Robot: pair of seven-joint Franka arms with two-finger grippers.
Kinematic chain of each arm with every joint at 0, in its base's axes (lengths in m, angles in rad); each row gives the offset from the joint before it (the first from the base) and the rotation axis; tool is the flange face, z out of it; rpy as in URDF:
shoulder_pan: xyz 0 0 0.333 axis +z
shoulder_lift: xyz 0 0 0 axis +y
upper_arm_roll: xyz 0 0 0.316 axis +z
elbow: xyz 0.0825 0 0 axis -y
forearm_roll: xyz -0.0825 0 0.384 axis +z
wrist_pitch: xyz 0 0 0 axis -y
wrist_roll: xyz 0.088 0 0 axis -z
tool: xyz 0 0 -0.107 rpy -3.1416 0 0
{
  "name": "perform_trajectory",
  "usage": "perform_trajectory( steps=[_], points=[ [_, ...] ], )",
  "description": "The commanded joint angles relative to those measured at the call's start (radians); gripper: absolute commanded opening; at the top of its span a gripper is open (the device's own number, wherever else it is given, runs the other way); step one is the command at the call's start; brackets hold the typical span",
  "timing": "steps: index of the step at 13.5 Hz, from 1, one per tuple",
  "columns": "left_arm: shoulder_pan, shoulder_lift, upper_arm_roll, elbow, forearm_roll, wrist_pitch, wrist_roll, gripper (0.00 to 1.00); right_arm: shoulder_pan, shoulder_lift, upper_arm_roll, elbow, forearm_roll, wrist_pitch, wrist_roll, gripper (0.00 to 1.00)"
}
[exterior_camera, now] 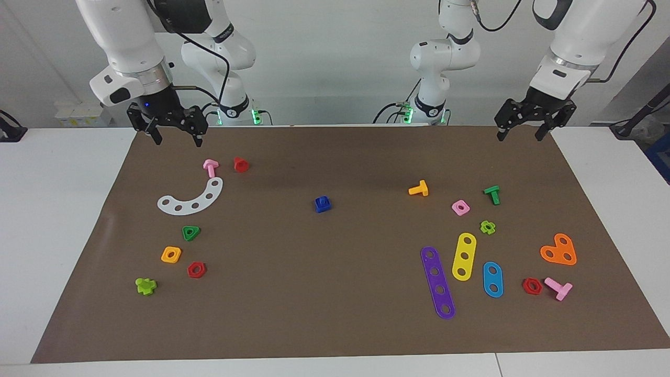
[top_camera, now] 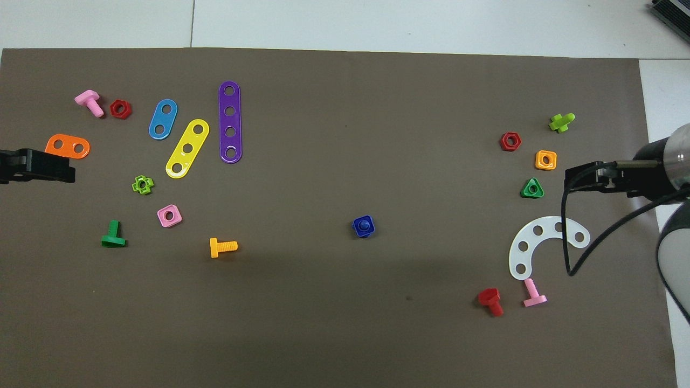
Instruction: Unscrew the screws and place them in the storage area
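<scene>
The blue screw (exterior_camera: 322, 203) is sitting threaded in its blue square nut (top_camera: 357, 230) at mid-frame on the brown paper mat (exterior_camera: 335, 314). I am hanging my right gripper (exterior_camera: 175, 137), fingers spread wide and empty, at the facing view's upper left. I am holding my left gripper (exterior_camera: 520, 132) wide open, empty, upper right.

Blue screw (exterior_camera: 322, 203) — stem up through a blue square nut (top_camera: 363, 227) — mid-mat (exterior_camera: 335, 314), alone

Blue screw (exterior_camera: 322, 203) on plain brown mat (exterior_camera: 335, 314), black claws.
</scene>
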Motion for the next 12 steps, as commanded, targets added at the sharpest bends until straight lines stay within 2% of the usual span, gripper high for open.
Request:
perform_trajectory(
  steps=[1, 3, 6, 8, 12],
  points=[
    [-0.117, 0.04, 0.009, -0.012, -0.011, 0.01, -0.104, 1.0, -0.01, -0.03, 0.008, -0.032, 0.009, 0.0, -0.023, 1.0],
    [-0.197, 0.095, 0.008, 0.003, -0.015, 0.03, -0.226, 1.0, -0.01, -0.03, 0.008, -0.032, 0.009, 0.002, -0.023, 1.0],
    [-0.332, 0.213, 0.008, 0.034, -0.017, 0.137, -0.51, 1.0, -0.01, -0.03, 0.008, -0.032, 0.009, 0.002, -0.021, 1.0],
    [-0.387, 0.255, 0.008, 0.022, -0.04, 0.269, -0.656, 0.97, -0.01, -0.03, 0.008, -0.032, 0.009, 0.003, -0.021, 1.0],
    [-0.519, 0.367, 0.009, 0.048, -0.06, 0.363, -0.875, 0.91, -0.01, -0.03, 0.008, -0.032, 0.009, 0.003, -0.018, 1.0]
  ],
)
